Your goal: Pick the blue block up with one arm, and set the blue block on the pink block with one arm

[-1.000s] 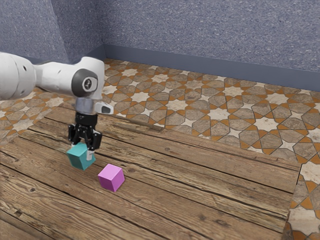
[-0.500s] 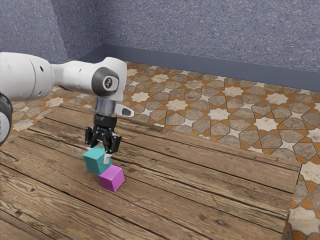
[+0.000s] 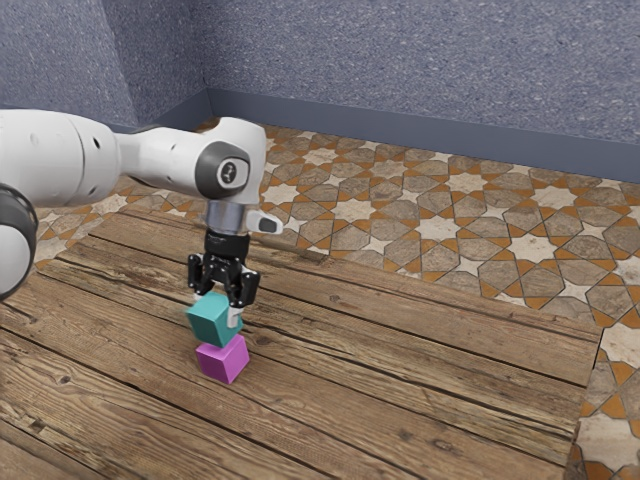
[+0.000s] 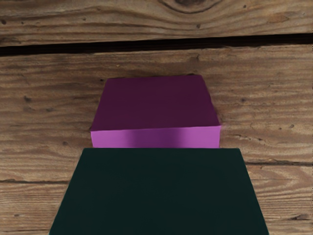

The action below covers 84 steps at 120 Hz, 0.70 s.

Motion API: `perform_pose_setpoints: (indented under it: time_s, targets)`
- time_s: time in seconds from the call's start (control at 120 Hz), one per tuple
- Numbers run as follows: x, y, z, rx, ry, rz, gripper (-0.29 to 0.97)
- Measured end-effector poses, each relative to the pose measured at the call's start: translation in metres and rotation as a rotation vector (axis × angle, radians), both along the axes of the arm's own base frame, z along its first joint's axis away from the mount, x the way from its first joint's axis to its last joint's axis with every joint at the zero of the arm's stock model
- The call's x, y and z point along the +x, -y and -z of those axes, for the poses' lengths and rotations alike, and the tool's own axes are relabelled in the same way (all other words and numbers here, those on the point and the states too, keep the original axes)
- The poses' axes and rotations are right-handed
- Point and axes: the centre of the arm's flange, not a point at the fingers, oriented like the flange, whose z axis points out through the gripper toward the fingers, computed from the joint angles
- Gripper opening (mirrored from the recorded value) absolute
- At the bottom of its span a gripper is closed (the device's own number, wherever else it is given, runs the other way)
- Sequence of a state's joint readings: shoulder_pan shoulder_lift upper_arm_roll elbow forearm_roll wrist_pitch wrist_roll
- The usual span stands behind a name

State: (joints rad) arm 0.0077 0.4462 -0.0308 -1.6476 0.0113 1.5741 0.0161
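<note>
Blue block (image 3: 209,318) now above pink block (image 3: 222,359)

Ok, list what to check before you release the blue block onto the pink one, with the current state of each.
1. Grip: gripper shut on the blue block, off the table: ok.
2. Pink block sits flat on the wood, top face free: ok.
3. Blue block directly over the pink one in the exterior view: ok.
4. Edges of the two blocks run parallel in the wrist view: ok.
5. Centred front to back: cannot tell; part of the pink top shows past the held block.
6. Blue block's underside touching the pink top: cannot tell.
</note>
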Motion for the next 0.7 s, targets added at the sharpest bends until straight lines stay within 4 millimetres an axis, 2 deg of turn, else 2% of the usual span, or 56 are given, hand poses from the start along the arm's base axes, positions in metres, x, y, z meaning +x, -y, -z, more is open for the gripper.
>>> perform_pose_setpoints:
  time_s: [0.208,0.7]
  targets:
    - [-0.014,-0.001,0.001,0.008,0.005,-0.015,0.41]
    - [-0.013,0.001,0.011,0.021,0.016,-0.025,0.41]
